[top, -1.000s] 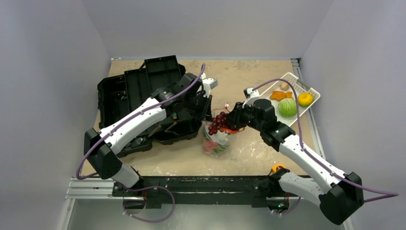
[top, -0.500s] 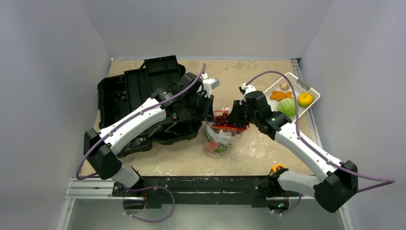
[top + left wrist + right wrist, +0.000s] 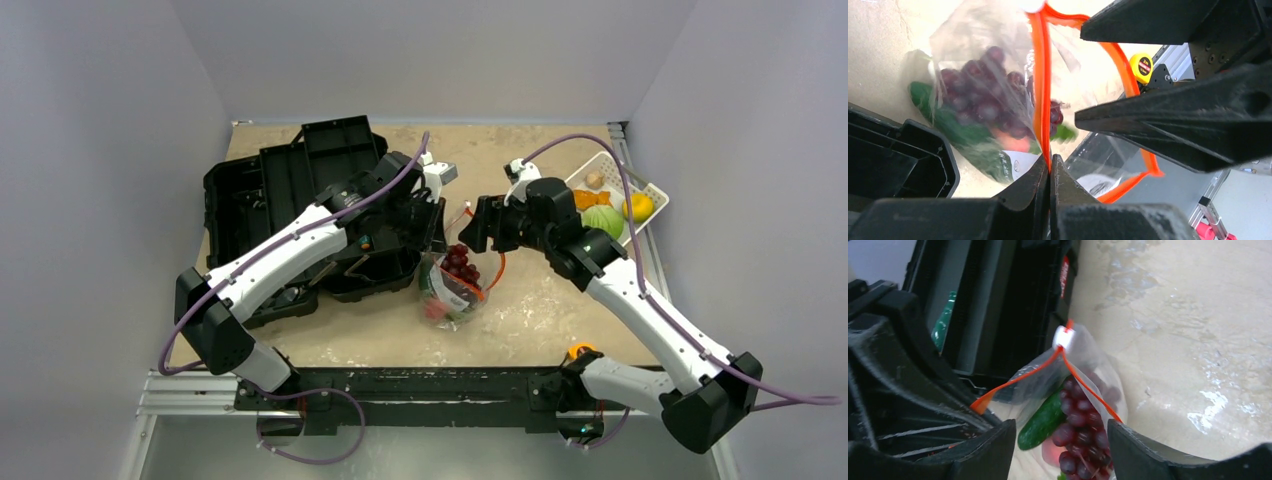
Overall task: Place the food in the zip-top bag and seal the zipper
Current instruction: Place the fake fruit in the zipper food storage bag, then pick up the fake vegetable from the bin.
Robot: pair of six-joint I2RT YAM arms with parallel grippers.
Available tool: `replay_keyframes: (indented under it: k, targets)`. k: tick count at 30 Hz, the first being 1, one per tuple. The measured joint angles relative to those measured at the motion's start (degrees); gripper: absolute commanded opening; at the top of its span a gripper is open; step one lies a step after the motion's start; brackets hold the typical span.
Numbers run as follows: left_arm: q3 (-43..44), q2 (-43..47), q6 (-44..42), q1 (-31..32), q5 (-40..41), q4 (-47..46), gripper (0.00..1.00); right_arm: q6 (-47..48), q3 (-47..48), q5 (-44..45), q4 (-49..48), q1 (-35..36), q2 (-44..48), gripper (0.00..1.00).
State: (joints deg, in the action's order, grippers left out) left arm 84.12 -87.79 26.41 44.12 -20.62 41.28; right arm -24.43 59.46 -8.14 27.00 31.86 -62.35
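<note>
The zip-top bag (image 3: 452, 292) stands open on the table between both arms. Purple grapes (image 3: 461, 264) lie in its mouth, over a green cucumber (image 3: 1041, 423) and a pink-red fruit (image 3: 1052, 452). My left gripper (image 3: 1049, 163) is shut on the orange-red zipper (image 3: 1039, 75), holding one side of the mouth up. The zipper's white slider (image 3: 1064, 338) sits at the far end of the mouth. My right gripper (image 3: 1063, 442) hangs open just above the mouth with nothing in it. In the top view it (image 3: 472, 232) is right of the left gripper (image 3: 437, 230).
A white slotted basket (image 3: 655, 190) at the back right holds a pale green cabbage (image 3: 603, 222), a yellow lemon (image 3: 637, 207) and other toy food. An open black toolbox (image 3: 290, 190) lies at the left, close to the bag. A yellow tape measure (image 3: 1141, 65) sits by the right arm's base.
The right gripper carried the grapes over the bag's mouth, opened and let them drop in, then rose straight up. The left gripper kept its hold on the zipper.
</note>
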Motion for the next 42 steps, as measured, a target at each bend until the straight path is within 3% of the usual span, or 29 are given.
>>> replay_keyframes:
  k: [6,14,22,25,27,29,35,42]
  targets:
    - [0.0,0.0,0.0,0.0,0.9,0.0,0.00,-0.1,1.2,-3.0,-0.5,0.0,1.0,0.74]
    - [-3.0,3.3,0.0,0.3,2.1,-2.5,0.00,0.8,10.9,-1.0,0.0,0.0,3.5,0.80]
    - [-0.7,0.7,0.0,0.7,3.5,-0.9,0.00,2.3,11.6,18.5,-0.9,-1.2,7.8,0.82]
    - [-0.7,0.7,0.0,0.7,3.7,-0.8,0.00,1.4,4.2,23.0,-3.8,-7.3,10.6,0.83]
    - [-0.7,0.7,0.0,0.7,3.9,-0.5,0.00,0.1,0.3,24.7,-5.2,-12.0,11.0,0.89]
    - [-0.7,0.7,0.0,0.7,4.0,-0.1,0.00,-1.6,-2.8,27.4,-6.8,-16.9,9.4,0.99]
    - [-0.6,0.3,0.0,0.7,4.1,0.0,0.00,-5.6,-4.2,31.4,-10.8,-25.8,-2.5,0.99]
    - [-0.5,0.2,0.0,0.7,4.1,0.2,0.00,-6.4,-4.0,38.8,-13.1,-29.5,-16.4,0.99]
